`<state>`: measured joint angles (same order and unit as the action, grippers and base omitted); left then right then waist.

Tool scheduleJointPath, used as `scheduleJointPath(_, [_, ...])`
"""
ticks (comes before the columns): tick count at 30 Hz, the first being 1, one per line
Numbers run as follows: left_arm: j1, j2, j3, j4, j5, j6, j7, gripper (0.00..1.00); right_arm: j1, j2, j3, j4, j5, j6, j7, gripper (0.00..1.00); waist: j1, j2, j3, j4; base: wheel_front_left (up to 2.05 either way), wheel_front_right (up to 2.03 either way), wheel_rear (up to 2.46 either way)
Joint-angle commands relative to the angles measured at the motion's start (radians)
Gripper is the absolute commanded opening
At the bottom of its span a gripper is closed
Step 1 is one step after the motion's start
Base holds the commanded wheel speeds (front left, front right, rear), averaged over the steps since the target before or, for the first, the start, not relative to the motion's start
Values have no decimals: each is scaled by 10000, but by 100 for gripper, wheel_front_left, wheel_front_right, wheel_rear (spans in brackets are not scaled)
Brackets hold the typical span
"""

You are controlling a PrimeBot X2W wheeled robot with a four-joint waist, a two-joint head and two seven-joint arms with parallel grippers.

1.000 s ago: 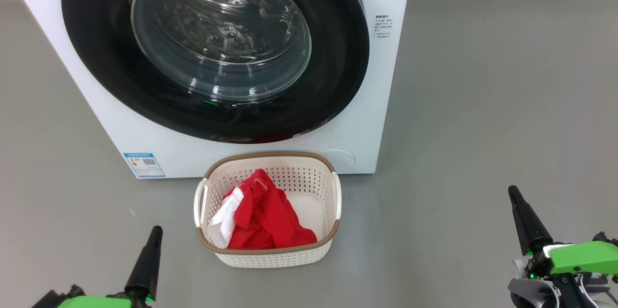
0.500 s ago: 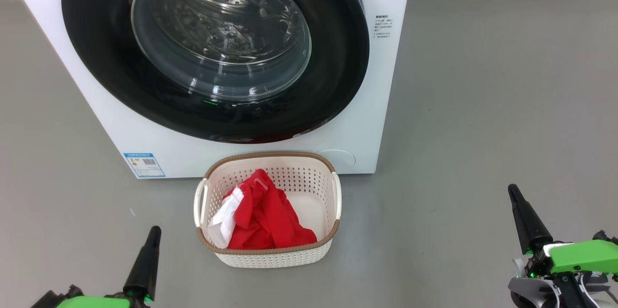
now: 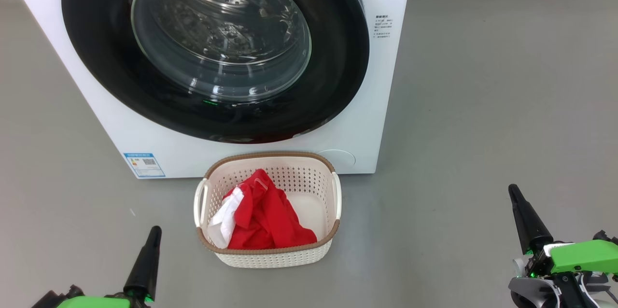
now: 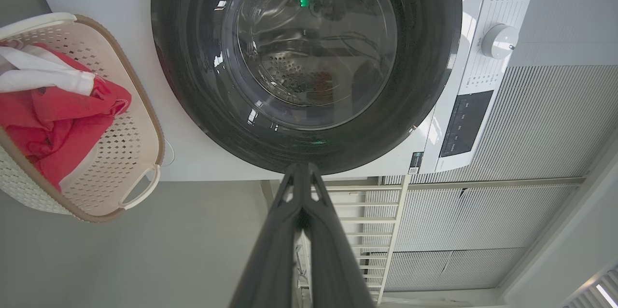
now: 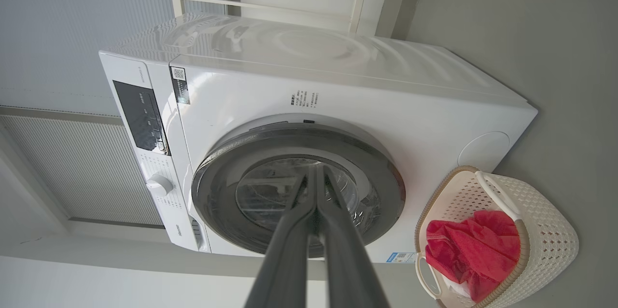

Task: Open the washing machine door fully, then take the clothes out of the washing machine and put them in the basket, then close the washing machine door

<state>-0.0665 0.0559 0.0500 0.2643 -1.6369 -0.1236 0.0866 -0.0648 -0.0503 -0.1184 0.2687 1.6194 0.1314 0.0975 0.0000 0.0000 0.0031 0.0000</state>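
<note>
1. Washing machine [image 3: 386, 86]: white front-loader, standing on the grey floor [image 3: 483, 105]. The head view's upper edge is cutting off its top. A blue label sticker [image 3: 144, 164] is showing at the front's lower left.
2. Washing machine door [image 3: 338, 71]: lying shut against the front. The perforated steel drum [image 3: 217, 4] is showing through the glass, and reflections are making its contents hard to judge.
3. Basket [image 3: 270, 255]: sitting on the floor just in front of the machine, below the door.
4. Clothes [image 3: 263, 216]: red fabric with a white part, lying heaped in the basket's left half. The folds are hiding how many garments there are.
5. Left gripper [image 3: 156, 230]: hovering at the lower left, fingers pressed together, gripping nothing, apart from the basket. The bottom edge is cutting off its body.
6. Right gripper [image 3: 512, 190]: hovering at the lower right, fingers closed to one point, empty. The frame's corner is cropping its green housing.
</note>
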Motion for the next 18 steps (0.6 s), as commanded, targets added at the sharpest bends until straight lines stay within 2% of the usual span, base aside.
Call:
scheduleJointPath(1, [-391, 146, 359, -205, 50, -71, 42, 0, -420, -88, 165, -247, -10, -7, 62, 0, 0, 0, 0, 0, 0, 0, 0])
scheduleJointPath(18, [-395, 107, 414, -202, 96, -71, 86, 0, -422, -69, 137, -245, -33, -7, 84, 0, 0, 0, 0, 0, 0, 0, 0])
